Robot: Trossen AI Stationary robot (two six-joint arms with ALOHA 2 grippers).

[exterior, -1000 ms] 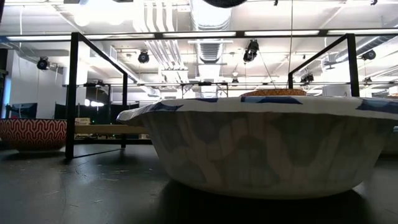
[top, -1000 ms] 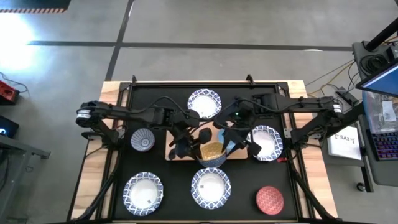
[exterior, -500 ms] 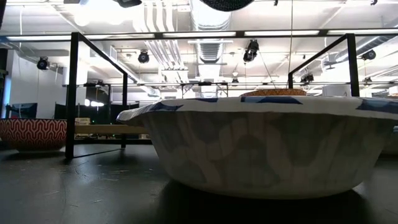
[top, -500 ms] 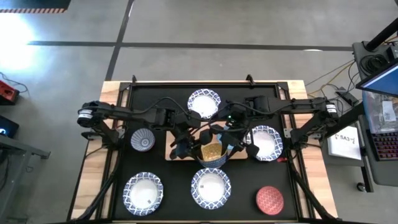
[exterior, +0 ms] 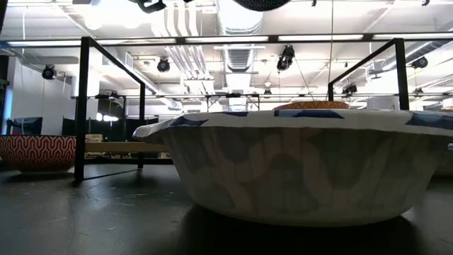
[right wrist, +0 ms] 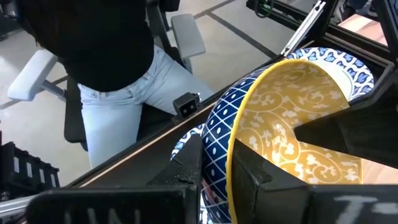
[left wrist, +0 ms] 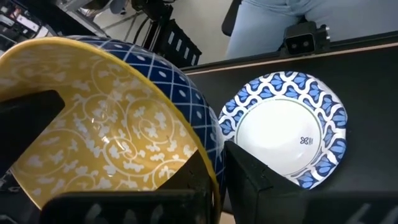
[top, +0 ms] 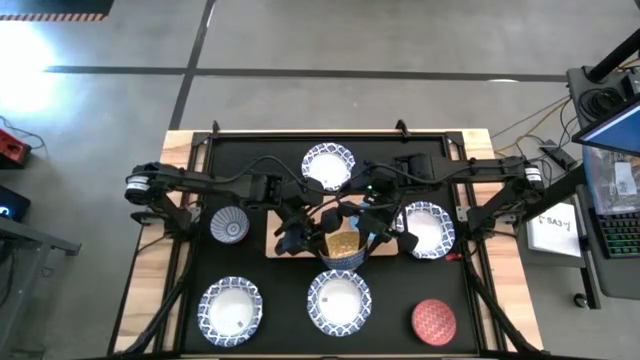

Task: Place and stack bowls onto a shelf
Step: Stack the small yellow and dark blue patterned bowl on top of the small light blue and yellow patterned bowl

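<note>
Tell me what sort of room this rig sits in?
Likely a lab or workshop: bare ceiling ducts, concrete floor, a laptop on a stand beside the black table.

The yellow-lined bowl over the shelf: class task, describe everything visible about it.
The small round glossy bowl, ceramic-looking, has a yellow inside with white scrollwork and a dark blue outside with a white diamond lattice. It is tilted above the light-brown wooden shelf. The left pincer and the right pincer each clamp its rim, one finger inside, one outside.

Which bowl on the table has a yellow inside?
The blue-lattice bowl over the shelf, held at its rim by both end effectors; the wide bowls have white centres.
</note>
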